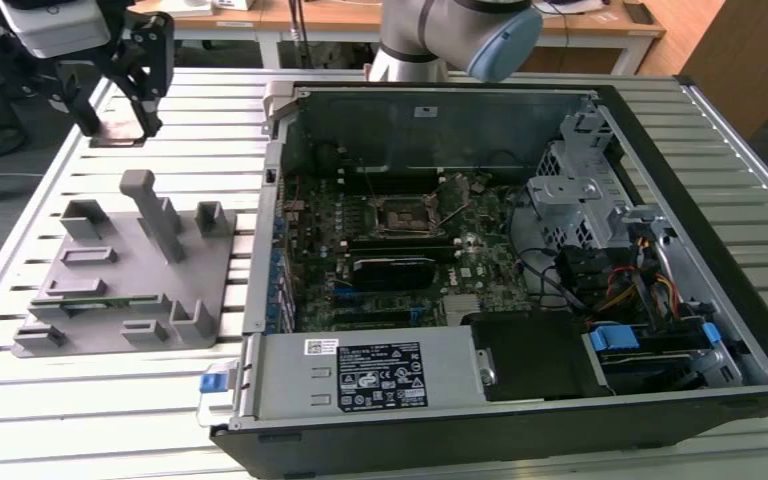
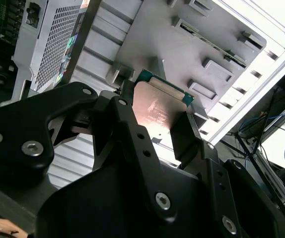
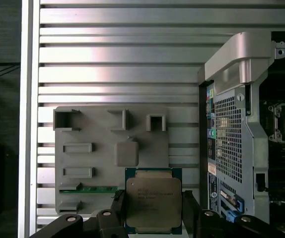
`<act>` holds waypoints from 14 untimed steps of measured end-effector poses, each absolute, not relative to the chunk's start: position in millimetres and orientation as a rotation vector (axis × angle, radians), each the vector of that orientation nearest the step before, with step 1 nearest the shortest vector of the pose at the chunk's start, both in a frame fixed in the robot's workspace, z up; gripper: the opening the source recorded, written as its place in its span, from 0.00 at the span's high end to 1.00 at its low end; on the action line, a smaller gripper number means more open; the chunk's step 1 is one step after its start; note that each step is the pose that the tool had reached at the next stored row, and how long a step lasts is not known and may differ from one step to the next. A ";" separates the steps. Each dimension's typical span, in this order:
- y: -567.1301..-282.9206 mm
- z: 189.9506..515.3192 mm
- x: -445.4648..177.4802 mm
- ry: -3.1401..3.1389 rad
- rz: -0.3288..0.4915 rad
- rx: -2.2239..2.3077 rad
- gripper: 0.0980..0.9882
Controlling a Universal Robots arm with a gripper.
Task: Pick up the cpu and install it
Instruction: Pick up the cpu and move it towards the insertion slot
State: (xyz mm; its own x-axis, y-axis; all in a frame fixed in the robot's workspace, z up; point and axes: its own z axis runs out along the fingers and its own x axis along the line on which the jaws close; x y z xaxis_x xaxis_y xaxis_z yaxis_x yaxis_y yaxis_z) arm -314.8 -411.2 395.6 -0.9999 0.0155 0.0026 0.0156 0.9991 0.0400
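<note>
black metal gripper (image 3: pixel 154 215) sits closest to the lens in both wrist views, its fingers (image 2: pixel 127 116) clamped on two opposite edges of the cpu (image 3: pixel 154 201), a small flat square chip with a silver-grey metal lid and a thin green rim. chip is level in the grip, lid facing the first wrist view. in the exterior view i see the gripper (image 1: pixel 124 110) at the far upper left, holding the cpu in the air over the slatted aluminium table (image 1: pixel 204 105), well apart from the grey plastic fixture (image 1: pixel 104 300) with its upright blocks and slots. so i judge the pick done: chip is off the fixture and carried. install is not done. the black square socket (image 1: pixel 404 215) with its metal frame lies on the green motherboard (image 1: pixel 478 265) inside the open black computer case (image 1: pixel 744 300), well away towards the exterior view's right, and nothing silver sits in it. whole transfer and seating left, by my read.
</note>
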 end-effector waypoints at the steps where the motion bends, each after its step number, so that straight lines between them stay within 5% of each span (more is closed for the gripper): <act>1: -411.3 395.6 -313.4 -3.139 -0.063 -0.024 0.50; 14: -411.2 395.5 -297.4 -3.139 -0.063 -0.024 0.50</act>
State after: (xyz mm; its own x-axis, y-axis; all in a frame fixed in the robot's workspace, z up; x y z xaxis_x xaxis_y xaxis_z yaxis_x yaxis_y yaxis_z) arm -297.4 -411.2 395.5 -0.9999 0.0155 0.0027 0.0156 0.9991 0.0400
